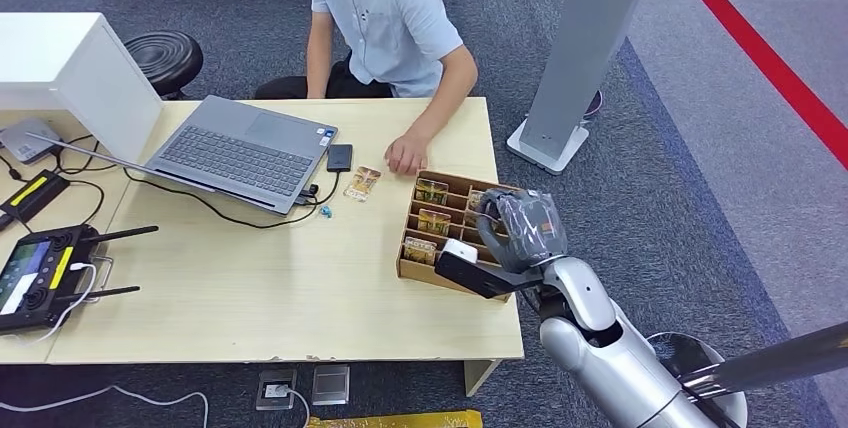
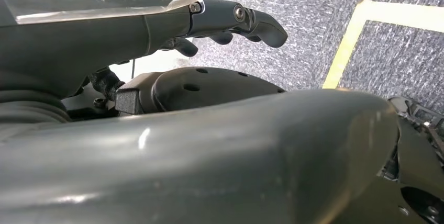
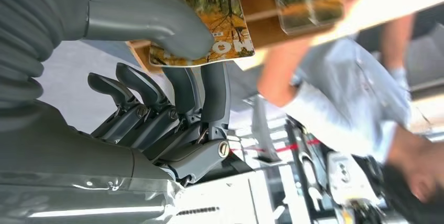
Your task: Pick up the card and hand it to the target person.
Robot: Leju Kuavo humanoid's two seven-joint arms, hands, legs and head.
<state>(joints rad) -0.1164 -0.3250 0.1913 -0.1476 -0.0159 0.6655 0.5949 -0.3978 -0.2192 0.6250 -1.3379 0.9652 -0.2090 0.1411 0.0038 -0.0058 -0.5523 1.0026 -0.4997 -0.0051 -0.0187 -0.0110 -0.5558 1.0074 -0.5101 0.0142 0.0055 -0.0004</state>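
Above the wooden organizer box [image 1: 440,223] at the table's right end, the card [image 3: 220,35], printed with an orange autumn scene, sits pinched between the thick thumb and darker fingers of the right hand [image 1: 520,228]. The right wrist view shows the thumb pressed on the card's face with two fingers behind it, the other fingers curled away. More cards stand in the box's compartments just below. The left hand [image 2: 230,22] hangs low over the carpet, fingers loosely curled around nothing.

Across the wooden table [image 1: 250,278] sits the person [image 1: 385,18] in a pale blue shirt, one hand [image 1: 406,154] resting on the tabletop just beside the box. Another card [image 1: 362,183] lies flat between the laptop [image 1: 240,153] and that hand.

The pinch looks to cover only one part of the card, so it could pivot or slip free while swinging towards the person. A low path could also catch the box's rim or the standing cards.
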